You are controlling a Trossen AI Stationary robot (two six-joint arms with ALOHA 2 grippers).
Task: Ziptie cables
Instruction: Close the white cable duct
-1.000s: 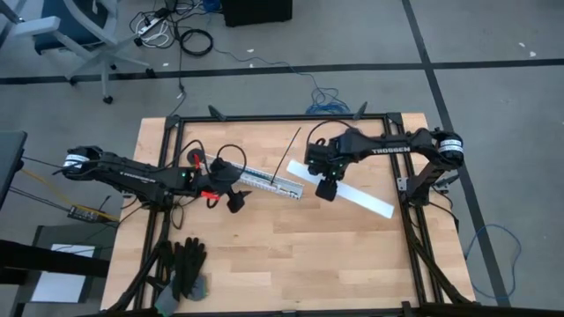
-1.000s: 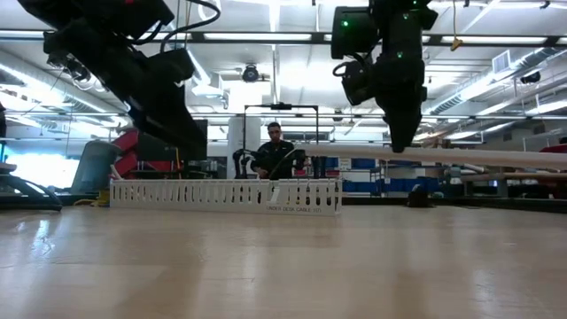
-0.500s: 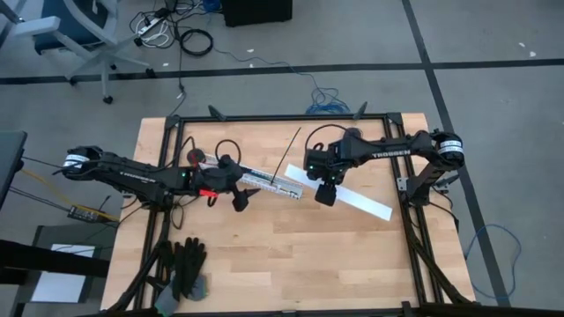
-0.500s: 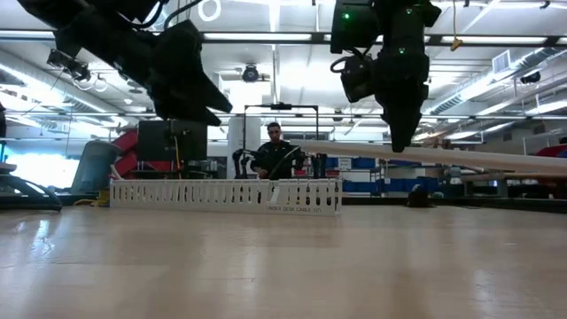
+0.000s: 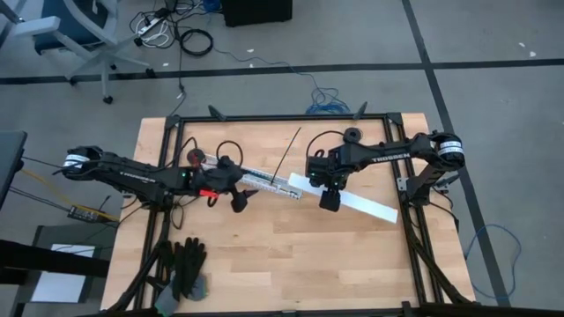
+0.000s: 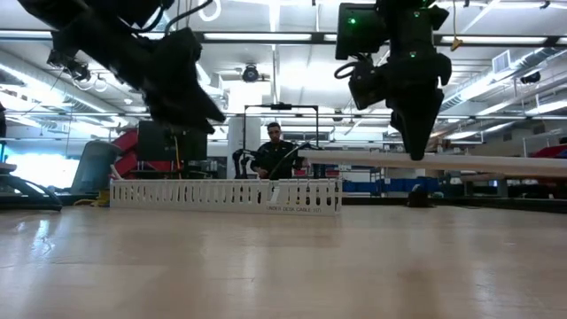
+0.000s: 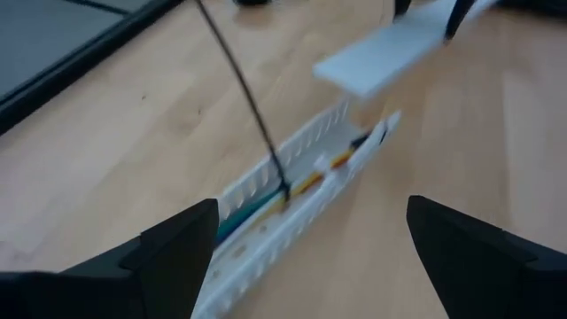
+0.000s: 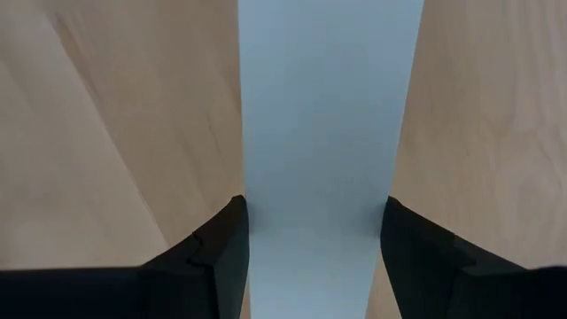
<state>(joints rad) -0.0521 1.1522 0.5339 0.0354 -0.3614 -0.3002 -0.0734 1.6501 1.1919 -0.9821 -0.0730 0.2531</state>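
Wooden table [image 5: 291, 246], left fingers [image 7: 186, 248] apart over cables [image 7: 266, 206], right fingers [image 8: 226, 252] clamped on white strip [image 8: 328, 133].

You're in a robotics lab: taped concrete floor [image 5: 493, 97], an office chair [image 5: 75, 35] at eleven o'clock, exposed ceiling ducts [image 6: 523, 66].

We read white "TROSSEN" lettering on right arm [image 5: 388, 156], high view. Slotted white channel [image 6: 226, 196], low view, carries small dark print line near its 3 o'clock end; too small for us to read.
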